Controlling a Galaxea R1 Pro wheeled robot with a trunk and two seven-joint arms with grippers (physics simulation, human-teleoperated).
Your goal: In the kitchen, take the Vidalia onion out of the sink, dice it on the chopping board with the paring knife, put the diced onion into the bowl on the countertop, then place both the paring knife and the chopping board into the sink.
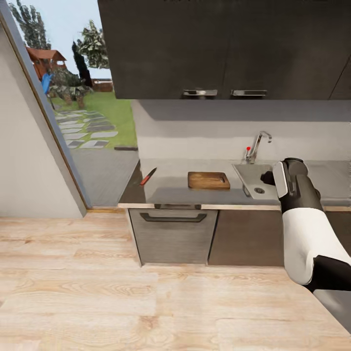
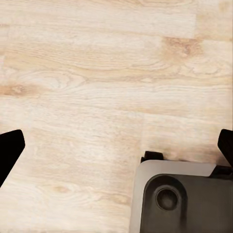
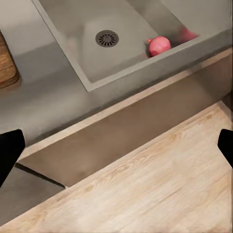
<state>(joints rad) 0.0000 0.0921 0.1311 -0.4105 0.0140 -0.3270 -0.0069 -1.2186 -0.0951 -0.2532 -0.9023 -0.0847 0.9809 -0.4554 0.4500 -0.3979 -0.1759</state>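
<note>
Across the kitchen worktop, the paring knife lies far off toward the window, well apart from the right gripper; nearer in sits the chopping board, just beside the sink, whose chrome tap rises behind the basin. The right arm reaches toward that basin, its wrist camera showing the Vidalia onion resting on the sink floor ahead of the gripper and beyond the countertop, near the drain. The right fingertips sit wide apart and hold nothing; the left gripper, likewise spread and empty, points at the wood floor. The step in hand appears to be fetching the onion: the gripper likely needs to advance over the front rim, drop into the basin and straddle the bulb squarely, since a round onion may roll away.
</note>
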